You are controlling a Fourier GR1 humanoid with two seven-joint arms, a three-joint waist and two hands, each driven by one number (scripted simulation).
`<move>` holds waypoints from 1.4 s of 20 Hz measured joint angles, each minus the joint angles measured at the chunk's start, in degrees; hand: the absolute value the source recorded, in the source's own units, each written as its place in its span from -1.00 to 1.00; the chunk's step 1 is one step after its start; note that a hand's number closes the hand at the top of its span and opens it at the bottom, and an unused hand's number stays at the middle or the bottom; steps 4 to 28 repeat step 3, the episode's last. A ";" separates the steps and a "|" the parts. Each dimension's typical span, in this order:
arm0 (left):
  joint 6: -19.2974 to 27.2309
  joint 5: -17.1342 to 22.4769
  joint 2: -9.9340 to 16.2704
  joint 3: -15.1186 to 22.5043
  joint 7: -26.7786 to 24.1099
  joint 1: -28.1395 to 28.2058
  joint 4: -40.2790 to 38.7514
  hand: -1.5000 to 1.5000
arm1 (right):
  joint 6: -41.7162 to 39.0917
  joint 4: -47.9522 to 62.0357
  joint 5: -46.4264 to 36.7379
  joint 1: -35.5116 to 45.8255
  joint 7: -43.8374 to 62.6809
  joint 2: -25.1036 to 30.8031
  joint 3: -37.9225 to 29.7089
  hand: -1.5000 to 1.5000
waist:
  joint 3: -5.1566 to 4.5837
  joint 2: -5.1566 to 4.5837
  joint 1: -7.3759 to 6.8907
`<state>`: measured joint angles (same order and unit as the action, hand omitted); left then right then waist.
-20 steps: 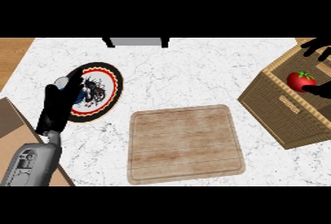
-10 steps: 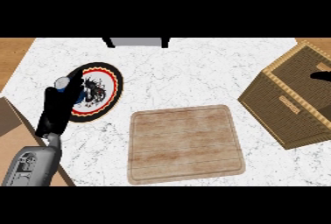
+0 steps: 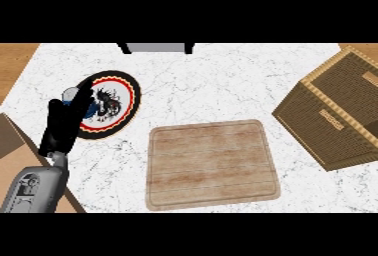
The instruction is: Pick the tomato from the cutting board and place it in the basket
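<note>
Resting left hand (image 3: 68, 122) lay open over plate (image 3: 111, 104) near counter's left edge; tomato unseen, presumably inside basket (image 3: 334, 117); right hand absent.

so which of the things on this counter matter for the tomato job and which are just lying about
Belong to the job:
- cutting board, bare
- basket; no tomato shows in this view

Just lying about:
- left hand, open, resting over the plate's edge
- plate
- dark object at the counter's far edge
</note>
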<state>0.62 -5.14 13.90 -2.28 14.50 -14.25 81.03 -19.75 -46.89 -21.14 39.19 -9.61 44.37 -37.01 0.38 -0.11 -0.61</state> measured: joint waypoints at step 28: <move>-0.52 0.50 0.15 -0.22 -0.01 0.37 0.52 0.00 | -2.48 6.93 0.91 -1.53 -4.24 5.69 -2.56 -1.00 | 0.04 -0.12 -0.23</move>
